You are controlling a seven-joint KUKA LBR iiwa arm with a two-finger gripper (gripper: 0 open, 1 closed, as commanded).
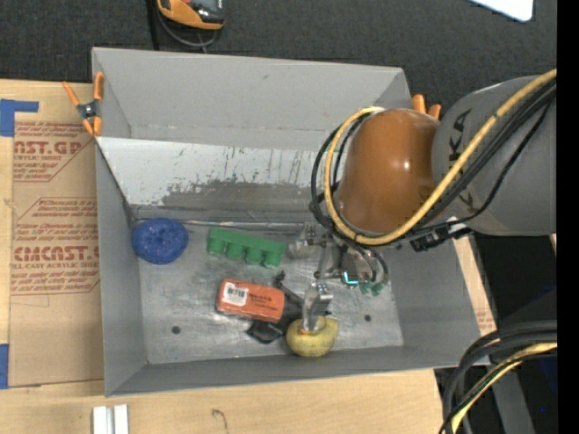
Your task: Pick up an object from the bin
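hand [317, 317] just above yellow round thing [308, 342], orange box [250, 300] beside it

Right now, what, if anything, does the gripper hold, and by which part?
Cannot tell: the gripper is at the top of the yellow round thing.

Grey bin [118, 197]; blue ball [160, 240], green ridged block [244, 247], orange box [251, 300] with white label, yellow-green lump [312, 338], black scrap [264, 332].

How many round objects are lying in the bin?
2. A blue ball lies at the left; a yellow round thing lies by the near wall, under the gripper. The arm may hide others.
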